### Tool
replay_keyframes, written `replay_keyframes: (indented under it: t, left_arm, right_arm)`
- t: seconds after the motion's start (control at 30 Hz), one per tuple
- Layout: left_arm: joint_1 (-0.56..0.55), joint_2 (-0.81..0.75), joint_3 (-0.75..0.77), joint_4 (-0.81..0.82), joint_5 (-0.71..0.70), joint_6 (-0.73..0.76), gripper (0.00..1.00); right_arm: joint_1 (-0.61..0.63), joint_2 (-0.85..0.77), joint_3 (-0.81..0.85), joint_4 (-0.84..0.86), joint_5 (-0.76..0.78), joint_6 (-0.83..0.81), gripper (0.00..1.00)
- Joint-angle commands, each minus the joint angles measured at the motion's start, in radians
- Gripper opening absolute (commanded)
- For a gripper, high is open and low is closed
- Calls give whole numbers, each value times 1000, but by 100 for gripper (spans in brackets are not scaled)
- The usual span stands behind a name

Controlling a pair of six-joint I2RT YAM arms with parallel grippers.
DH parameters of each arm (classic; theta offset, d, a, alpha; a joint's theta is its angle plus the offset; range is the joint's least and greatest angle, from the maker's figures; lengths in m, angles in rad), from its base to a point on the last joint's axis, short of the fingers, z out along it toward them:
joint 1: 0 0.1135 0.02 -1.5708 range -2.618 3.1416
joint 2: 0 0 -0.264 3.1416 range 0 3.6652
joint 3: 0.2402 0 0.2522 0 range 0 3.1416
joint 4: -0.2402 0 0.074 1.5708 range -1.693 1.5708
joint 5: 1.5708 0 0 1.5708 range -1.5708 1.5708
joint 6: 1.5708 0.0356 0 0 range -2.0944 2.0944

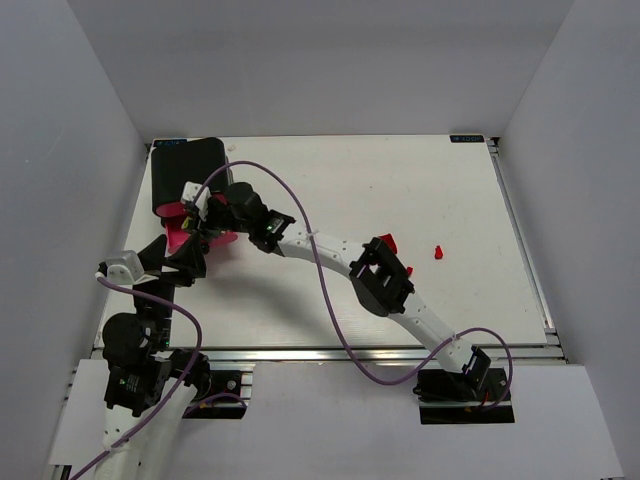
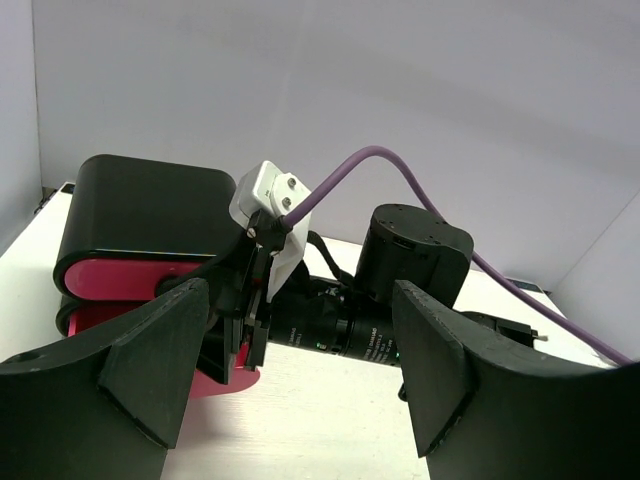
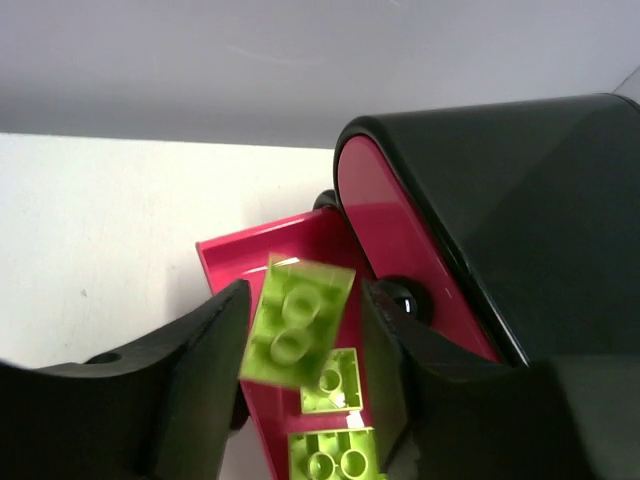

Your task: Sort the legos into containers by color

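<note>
While a lime-yellow brick [image 3: 297,322] is seen tilted between the fingers of the right gripper [image 3: 304,335], directly above the pulled-out drawer [image 3: 240,252] at the foot of the black housing [image 3: 520,190], it cannot be told whether the brick is pinched or already loose, since thin gaps seem to show at both its sides. More lime bricks [image 3: 333,378] are lying in that drawer, just below it. The drawer above [image 3: 390,230], with its black knob [image 3: 405,300], is shut flush in the housing. The left gripper [image 2: 300,330] is held in front of the housing with its fingers spread wide and nothing between them. A few red bricks [image 1: 437,251] are scattered on the table [image 1: 420,180], well to the right of the housing. The brick is judged to be very light, stiff and glossy, so it is likely to be twisted or flicked out by an off-centre pinch. It is best taken squarely across two flat opposite side walls, with the studs left free. A bounce off the drawer rim is to be guarded against by a low release.
</note>
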Motion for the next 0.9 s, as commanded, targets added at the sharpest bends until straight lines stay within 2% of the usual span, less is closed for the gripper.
replay_keyframes:
  t: [0.0,0.03,0.2,0.3,0.37,0.4,0.43,0.47,0.5,0.53,0.6,0.63,0.7,0.73,0.8,0.87]
  left_arm:
    - [4,5,-9,12,5,9,84]
    - [4,5,-9,12,4,9,84]
    - [4,6,-9,10,2,10,84]
    - [4,9,-11,10,-4,6,84]
    - [4,21,-9,9,-22,-10,81]
    - [4,28,-6,-2,-32,-17,78]
    - [4,44,0,-8,-42,-26,65]
    - [4,52,3,-13,-53,-42,56]
    - [4,57,6,-21,-64,-48,48]
    - [4,72,8,-24,-71,-62,29]
    - [4,90,14,-36,-82,-77,13]
    - [4,122,17,-39,-81,-89,1]
    - [-5,170,31,-57,-75,-106,0]
    - [-5,201,38,-70,-67,-120,0]
    - [-5,334,81,-123,-50,-148,0]
    - [-5,488,118,-171,-7,-209,0]
  right_arm:
    - [11,11,48,75,30,3,57]
    - [15,11,46,74,33,3,63]
    - [15,5,41,71,52,5,69]
    - [12,-9,52,68,66,19,66]
    - [8,-24,69,54,76,37,57]
    - [5,-35,78,17,92,43,51]
    - [-1,-58,87,-4,105,52,45]
    - [-6,-73,95,-30,119,77,29]
    - [-17,-90,100,-59,154,94,19]
    - [-32,-127,101,-140,164,112,3]
    - [-63,-173,66,-214,204,181,0]
    - [-89,-231,42,-306,207,208,0]
    - [-153,-297,-61,-389,170,274,0]
    - [-170,-379,-122,-432,155,290,0]
    - [-239,-508,-294,-458,68,327,0]
    - [-271,-575,-371,-527,0,350,0]
